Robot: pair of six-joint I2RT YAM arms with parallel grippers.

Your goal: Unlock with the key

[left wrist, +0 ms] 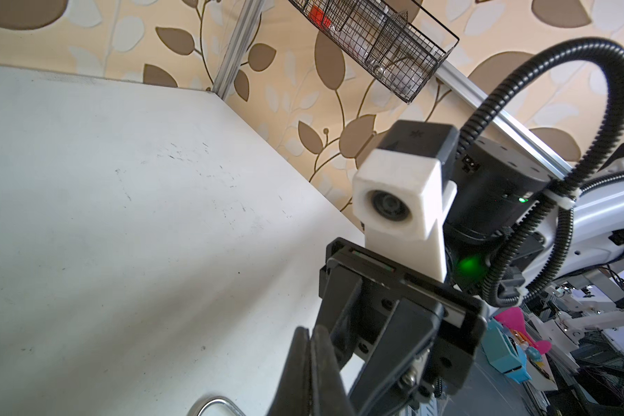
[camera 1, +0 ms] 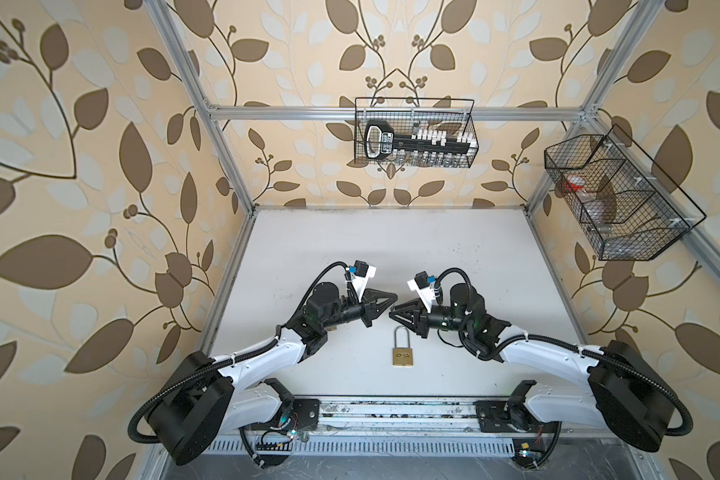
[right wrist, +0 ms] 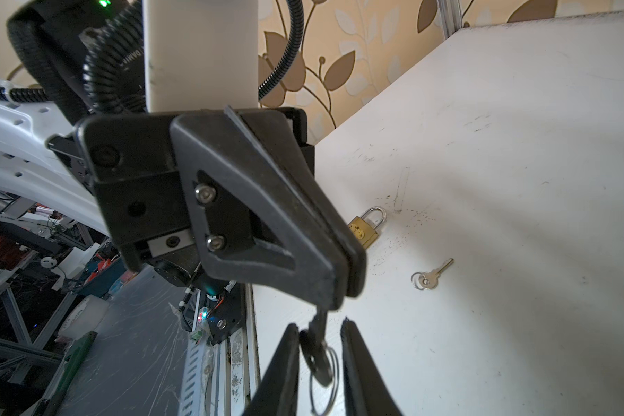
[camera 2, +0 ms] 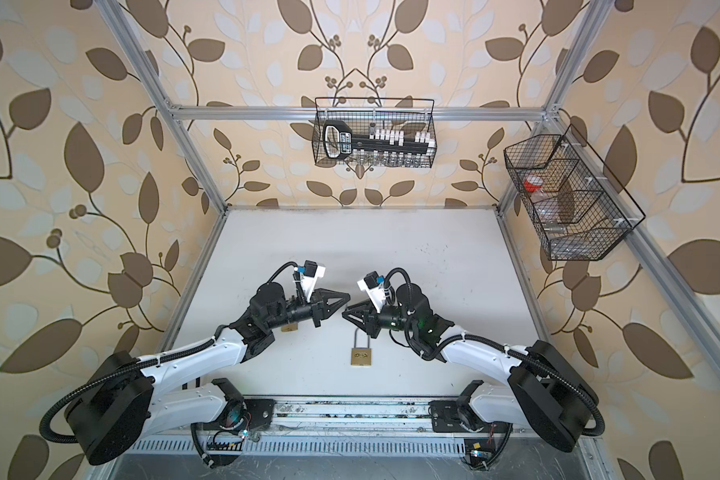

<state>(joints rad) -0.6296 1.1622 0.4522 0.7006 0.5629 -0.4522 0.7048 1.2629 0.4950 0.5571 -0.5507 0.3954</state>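
A small key (right wrist: 316, 356) with a wire ring hangs from the tips of my left gripper (right wrist: 343, 288), which is shut on its blade end. The key's head sits between the fingers of my right gripper (right wrist: 319, 326), whose jaws stand apart on either side of it. In both top views the left gripper (camera 1: 393, 299) (camera 2: 347, 296) and right gripper (camera 1: 390, 312) (camera 2: 344, 312) meet tip to tip above the white table (camera 1: 433, 257). A brass padlock (camera 1: 403, 353) (camera 2: 360, 354) with a long shackle lies flat just in front of them. In the left wrist view the left gripper (left wrist: 308, 333) shows pressed jaws and the key is hidden.
A second small brass padlock (right wrist: 364, 230) (camera 2: 289, 328) and a spare key (right wrist: 429, 277) lie on the table under my left arm. A wire basket (camera 1: 416, 133) hangs on the back rail and another wire basket (camera 1: 616, 199) on the right rail. Aluminium posts frame the table.
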